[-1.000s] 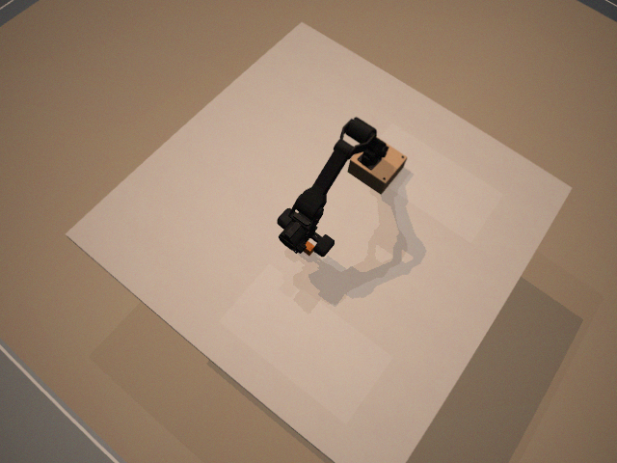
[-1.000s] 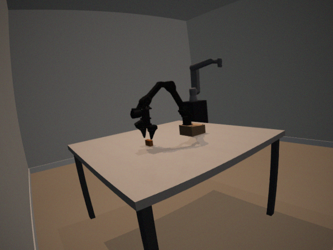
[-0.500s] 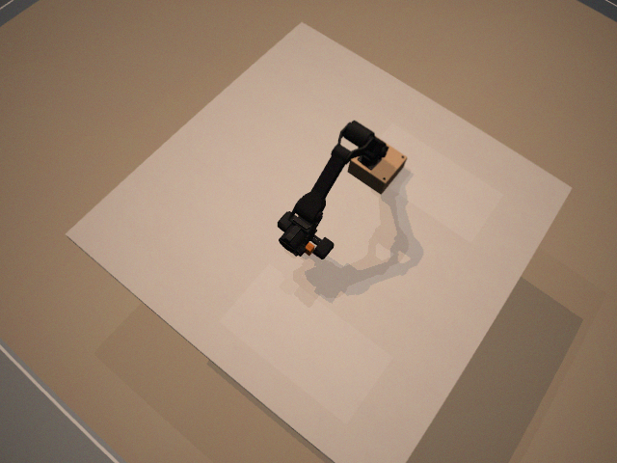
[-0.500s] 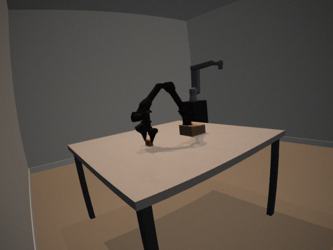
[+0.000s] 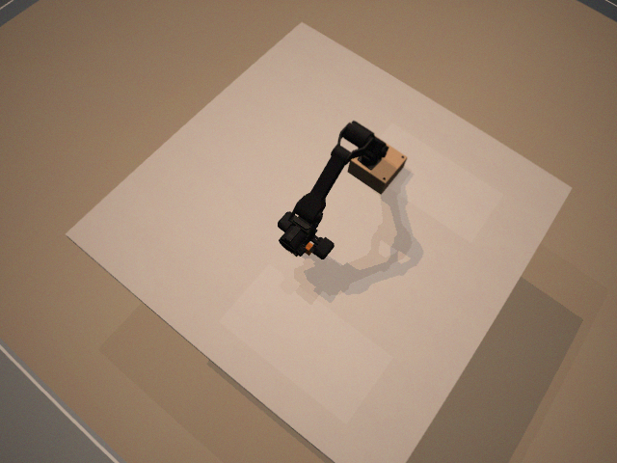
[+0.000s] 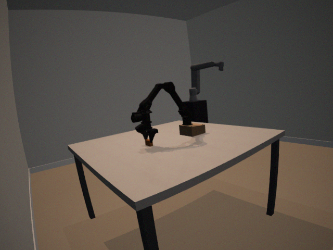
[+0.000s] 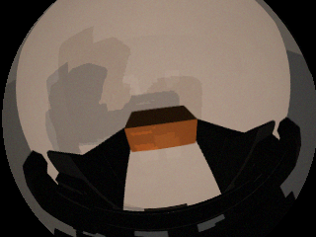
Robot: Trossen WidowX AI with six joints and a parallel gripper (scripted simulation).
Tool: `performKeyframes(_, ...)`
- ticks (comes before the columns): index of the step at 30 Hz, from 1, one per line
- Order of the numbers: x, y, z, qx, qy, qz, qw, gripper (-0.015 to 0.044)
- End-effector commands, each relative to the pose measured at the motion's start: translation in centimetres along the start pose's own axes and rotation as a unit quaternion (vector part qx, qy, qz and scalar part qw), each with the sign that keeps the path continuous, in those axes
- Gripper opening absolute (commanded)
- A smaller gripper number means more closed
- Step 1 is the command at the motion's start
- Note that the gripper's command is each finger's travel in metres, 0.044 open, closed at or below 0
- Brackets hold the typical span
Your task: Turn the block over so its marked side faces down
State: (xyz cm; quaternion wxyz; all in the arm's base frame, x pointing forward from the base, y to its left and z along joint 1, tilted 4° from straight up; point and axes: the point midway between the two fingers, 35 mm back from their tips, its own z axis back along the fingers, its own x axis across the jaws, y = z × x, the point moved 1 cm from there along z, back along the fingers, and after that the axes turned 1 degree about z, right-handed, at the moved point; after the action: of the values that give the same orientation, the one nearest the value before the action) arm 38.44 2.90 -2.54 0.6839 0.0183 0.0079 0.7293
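An orange block [image 5: 308, 247] [image 6: 148, 142] [image 7: 162, 136] sits between the fingertips, low at the table [image 5: 174, 199] [image 6: 171, 166]. In the wrist view its orange face is lit and the long face beyond it is dark. My gripper [image 7: 160, 126] [image 6: 148, 141] points down and is shut on the block, one finger at each end of it. No mark can be made out on the faces that show. The block's underside is hidden, and whether it touches the table is hard to tell.
The arm's base stands on a wooden box [image 5: 381, 174] [image 6: 192, 129] towards the back of the table. The arm arches from it to the gripper. A grey robot arm [image 6: 195, 77] on a dark stand is in the background, beyond the table.
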Motion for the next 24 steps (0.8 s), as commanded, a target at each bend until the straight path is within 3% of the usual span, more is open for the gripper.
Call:
performKeyframes(1, 0.0, 0.0, -0.1, 0.001, -0.001, 0.0, 1.0, 0.0222)
performKeyframes(10, 0.0, 0.0, -0.1, 0.001, -0.001, 0.0, 1.0, 0.0162)
performKeyframes(16, 0.0, 0.0, 2.9, 0.001, -0.001, 0.0, 1.0, 0.0005)
performKeyframes(24, 0.0, -0.1, 2.5, -0.025, -0.001, 0.0, 1.0, 0.0)
